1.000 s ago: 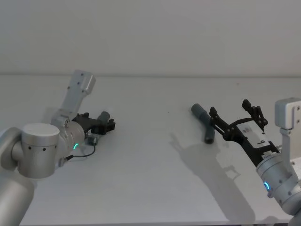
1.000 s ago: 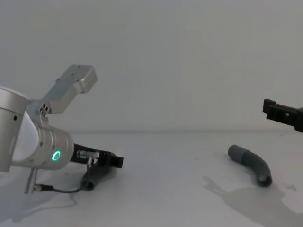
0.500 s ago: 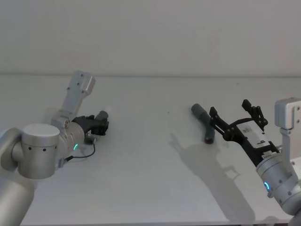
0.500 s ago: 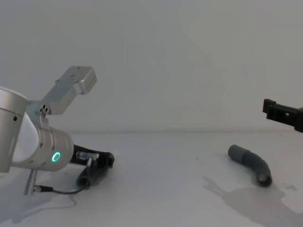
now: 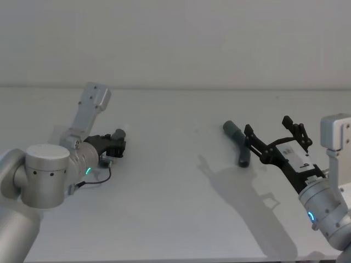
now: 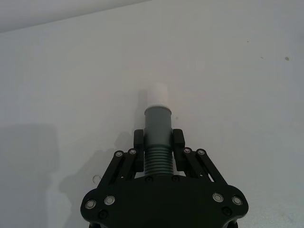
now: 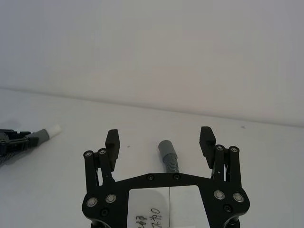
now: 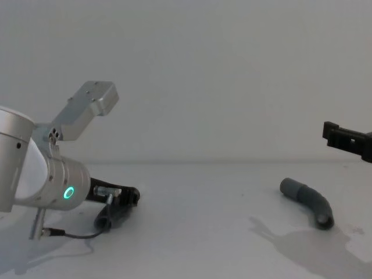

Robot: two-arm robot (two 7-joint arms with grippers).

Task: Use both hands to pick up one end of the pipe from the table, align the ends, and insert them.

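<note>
My left gripper (image 5: 116, 147) is low over the left side of the white table (image 5: 175, 208), shut on one grey pipe piece (image 6: 157, 121). The left wrist view shows its fingers (image 6: 138, 141) clamping the ribbed section, with the whitish tip (image 6: 157, 95) sticking out ahead. That piece (image 8: 107, 218) looks to be resting on the table. The other bent grey pipe piece (image 5: 238, 143) lies on the right. My right gripper (image 5: 269, 127) hovers open above and to the right of it, and its collar end (image 7: 166, 146) shows between the spread fingers.
A thin black cable (image 5: 98, 179) loops on the table beside the left arm. A pale grey wall (image 5: 175, 44) rises behind the table's far edge. Bare white surface separates the two pipe pieces.
The left gripper's fingers have closed in on the ribbed pipe piece. The right arm and the right pipe piece have not moved.
</note>
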